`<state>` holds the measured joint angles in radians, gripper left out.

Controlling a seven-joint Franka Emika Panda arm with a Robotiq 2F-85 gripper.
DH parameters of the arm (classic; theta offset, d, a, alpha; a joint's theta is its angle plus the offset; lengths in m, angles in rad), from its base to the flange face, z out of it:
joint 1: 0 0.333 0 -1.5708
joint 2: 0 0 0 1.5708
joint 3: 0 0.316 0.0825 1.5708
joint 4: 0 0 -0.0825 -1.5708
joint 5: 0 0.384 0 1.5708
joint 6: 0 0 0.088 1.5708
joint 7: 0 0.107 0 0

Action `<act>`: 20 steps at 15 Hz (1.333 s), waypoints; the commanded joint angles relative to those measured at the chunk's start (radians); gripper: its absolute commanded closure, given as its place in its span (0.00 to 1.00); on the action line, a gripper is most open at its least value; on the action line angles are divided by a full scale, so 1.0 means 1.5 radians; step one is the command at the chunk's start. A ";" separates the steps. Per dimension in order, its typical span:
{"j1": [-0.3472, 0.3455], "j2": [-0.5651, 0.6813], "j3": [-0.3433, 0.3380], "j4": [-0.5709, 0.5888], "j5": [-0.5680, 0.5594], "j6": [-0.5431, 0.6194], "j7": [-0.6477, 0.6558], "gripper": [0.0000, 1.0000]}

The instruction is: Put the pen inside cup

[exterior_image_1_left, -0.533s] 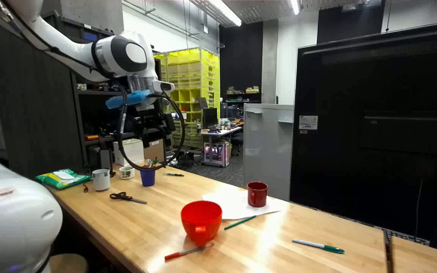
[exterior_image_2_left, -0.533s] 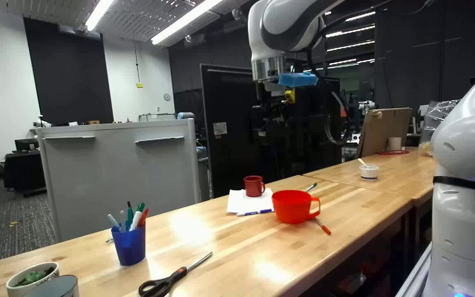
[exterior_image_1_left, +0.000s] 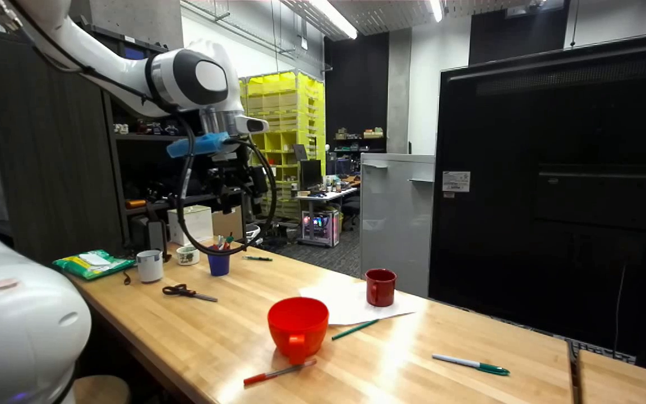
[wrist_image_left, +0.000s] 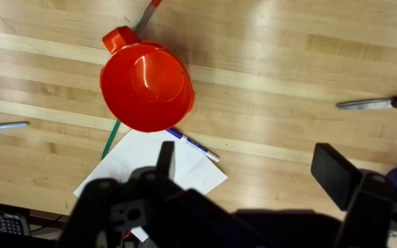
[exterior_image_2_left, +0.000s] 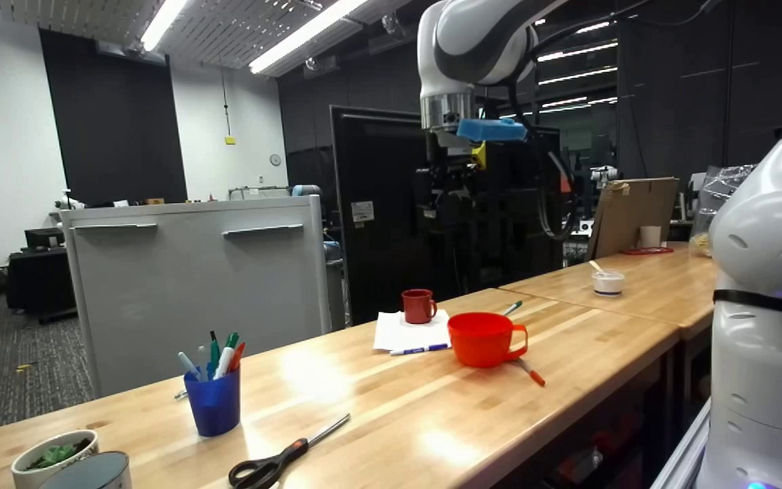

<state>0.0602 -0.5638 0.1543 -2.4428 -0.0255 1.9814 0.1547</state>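
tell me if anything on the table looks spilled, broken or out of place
Nothing looks spilled or broken. It is a bit untidy, though: a green pen, a green-capped pen, a red-ended pen and a blue-purple marker lie loose, while several more are in the blue cup.
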 commanded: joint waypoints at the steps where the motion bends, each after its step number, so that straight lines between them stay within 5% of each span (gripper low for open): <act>1: -0.038 0.012 -0.055 0.032 0.021 0.015 0.029 0.00; 7: -0.125 0.075 -0.140 0.086 0.043 0.090 0.068 0.00; 15: -0.127 0.077 -0.140 0.081 0.037 0.090 0.058 0.00; 20: -0.161 0.152 -0.160 0.107 0.036 0.160 0.120 0.00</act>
<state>-0.1439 -0.4100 -0.0766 -2.3179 0.0300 2.1576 0.2836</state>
